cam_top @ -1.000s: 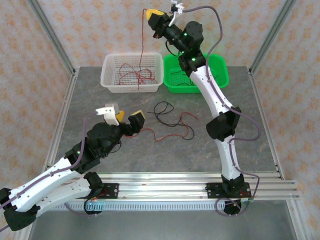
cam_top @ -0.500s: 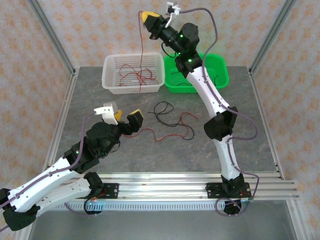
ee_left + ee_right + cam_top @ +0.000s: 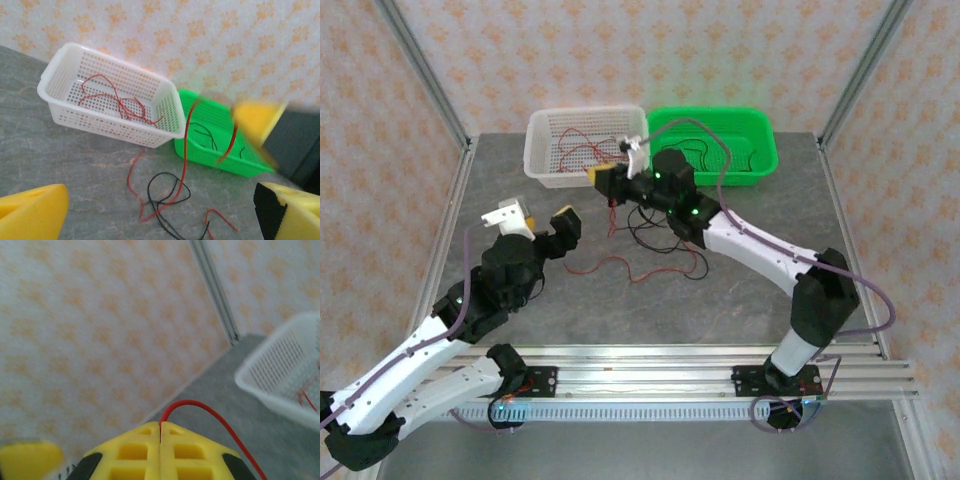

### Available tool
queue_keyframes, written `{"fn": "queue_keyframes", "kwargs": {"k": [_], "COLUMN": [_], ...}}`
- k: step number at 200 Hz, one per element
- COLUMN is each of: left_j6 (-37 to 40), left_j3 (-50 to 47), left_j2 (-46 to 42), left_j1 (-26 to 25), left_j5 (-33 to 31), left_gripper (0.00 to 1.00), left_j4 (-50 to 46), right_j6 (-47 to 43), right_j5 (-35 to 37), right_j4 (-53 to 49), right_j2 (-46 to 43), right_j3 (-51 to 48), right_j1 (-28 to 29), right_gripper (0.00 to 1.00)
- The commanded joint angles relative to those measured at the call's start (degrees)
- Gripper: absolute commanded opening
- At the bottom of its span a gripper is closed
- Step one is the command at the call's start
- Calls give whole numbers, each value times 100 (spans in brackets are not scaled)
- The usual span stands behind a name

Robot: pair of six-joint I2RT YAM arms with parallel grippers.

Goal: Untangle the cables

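Note:
My right gripper [image 3: 603,178] hangs high in front of the white basket [image 3: 560,175], shut on a thin red cable [image 3: 611,212] whose free end drops to the table. In the right wrist view the red cable [image 3: 200,405] loops out from between the shut yellow fingertips [image 3: 160,427]. On the table lies a tangle of black cable [image 3: 648,222] and red cable [image 3: 610,264]. My left gripper [image 3: 548,225] stands open just left of it, holding nothing. The left wrist view shows the held red cable [image 3: 186,150] running down into the black loop [image 3: 167,190] between my open fingers [image 3: 30,215].
Several red cables [image 3: 582,150] lie in the white basket, black ones [image 3: 735,160] in the green basket [image 3: 712,111] beside it at the table's back. Metal frame posts stand at the back corners, a rail along the near edge.
The right arm has swung down from high above the baskets to in front of the white basket, still well above the table, the red cable still in its grip. The left gripper has shifted a little to the left.

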Motion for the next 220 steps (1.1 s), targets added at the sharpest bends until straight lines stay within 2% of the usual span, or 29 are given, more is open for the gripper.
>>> {"fn": "queue_keyframes", "kwargs": {"k": [1,62,118,175,220], "left_j6": [196,78,76,82,80], "left_j3": [326,444,345,278,277], "left_j2": [-23,196,282,137,10], "left_j1": [71,161,370,412,434], "left_j5": [-173,-432,-259,-319,-323], "left_gripper": [96,96,96,96,96], "left_j4": [-249,-461,-397,-402,-506], "right_j6": [265,-16,-481,-1209,-1555], "right_j5": [269,383,497,818,811], "right_j4": [759,-161,-692,-1238,-1917], "right_j2": [-619,-1364,-1216,-142,1364], "right_j3": [-494,194,1573,3373,5652], "right_j1": [-64,-46,-50,-82,-249], "right_gripper": [0,0,0,0,0]}}
